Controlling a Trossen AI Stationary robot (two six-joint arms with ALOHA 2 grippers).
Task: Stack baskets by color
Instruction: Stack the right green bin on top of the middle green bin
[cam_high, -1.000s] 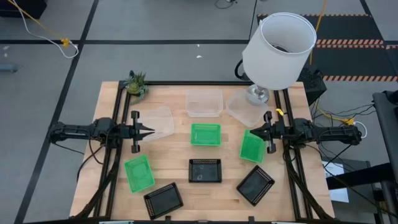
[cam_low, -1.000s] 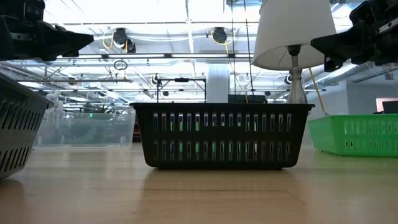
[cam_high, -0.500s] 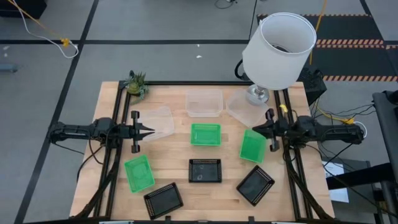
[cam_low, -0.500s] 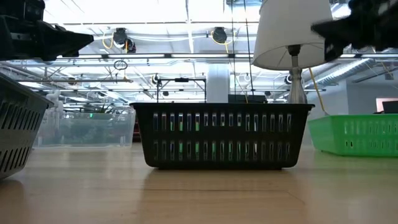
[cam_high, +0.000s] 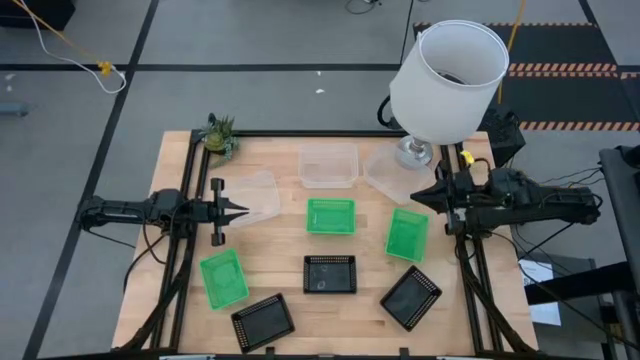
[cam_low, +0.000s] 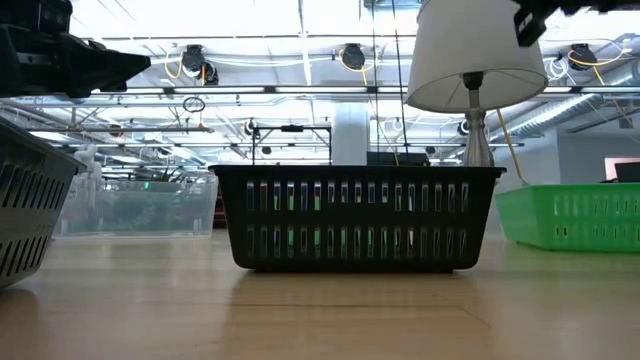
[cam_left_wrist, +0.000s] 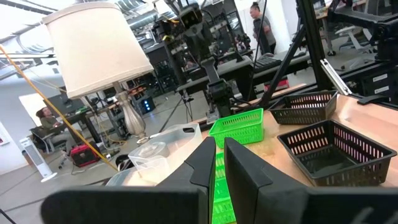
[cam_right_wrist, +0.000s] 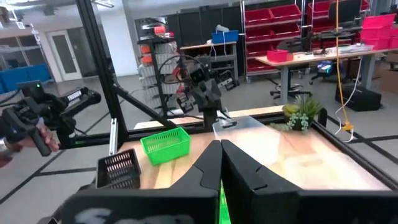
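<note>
Looking over the table: nine baskets lie spread out singly, none stacked.
Left tool (cam_high: 243, 211): hangs at the left side, tips pointing right over the near edge of the left clear basket (cam_high: 254, 196); its fingers (cam_left_wrist: 239, 163) stand close together with a thin gap between them, holding nothing.
Right tool (cam_high: 416, 198): hangs at the right side, tips pointing left, between the right clear basket (cam_high: 388, 175) and the right green basket (cam_high: 406, 235); fingers pressed together, empty.
Clear baskets: three along the far part of the table, the middle one (cam_high: 328, 165) square to the edge, the outer two turned at an angle.
Green baskets: one in the middle (cam_high: 330, 215), one right of it near the right tool, one near left (cam_high: 223, 278).
Black baskets: three along the near edge, one in the middle (cam_high: 329, 274), one near left (cam_high: 263, 321), one near right (cam_high: 410, 297), the outer two turned at an angle.
Table (cam_high: 275, 255): pale wood, framed with dark rails.
Lamp (cam_high: 447, 82): white shade on a metal foot, at the far right corner.
Plant (cam_high: 219, 134): small and green, at the far left corner.
Low view: the middle black basket (cam_low: 357, 217) stands centred, with a green one (cam_low: 572, 215) to its right.
</note>
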